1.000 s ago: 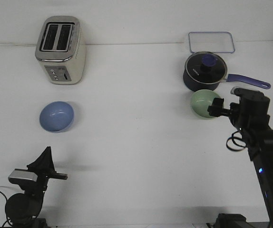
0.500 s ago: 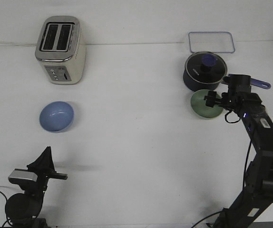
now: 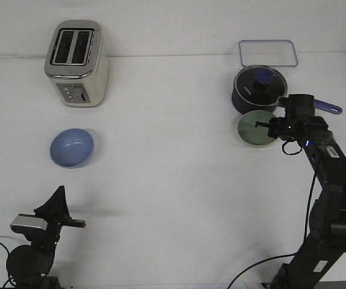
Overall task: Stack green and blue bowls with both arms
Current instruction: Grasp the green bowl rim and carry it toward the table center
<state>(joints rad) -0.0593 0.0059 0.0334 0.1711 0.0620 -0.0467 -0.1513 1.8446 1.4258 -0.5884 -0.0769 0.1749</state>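
- Right end effector (image 3: 263, 124) sits at the green bowl (image 3: 252, 129), right of frame, just below the navy saucepan (image 3: 258, 90); looks like it's on the near rim, can't tell if it's clamped.
- Left end effector (image 3: 64, 223) is parked lower left, grip unclear.
- Blue bowl (image 3: 72, 147) lies on the surface, left side, below the toaster (image 3: 76, 63).
- I'd say we're at the green pickup: confirm the grip, then lift clear of the pan.

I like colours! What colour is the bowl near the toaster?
Light blue bowl, plain; seen in the front view.
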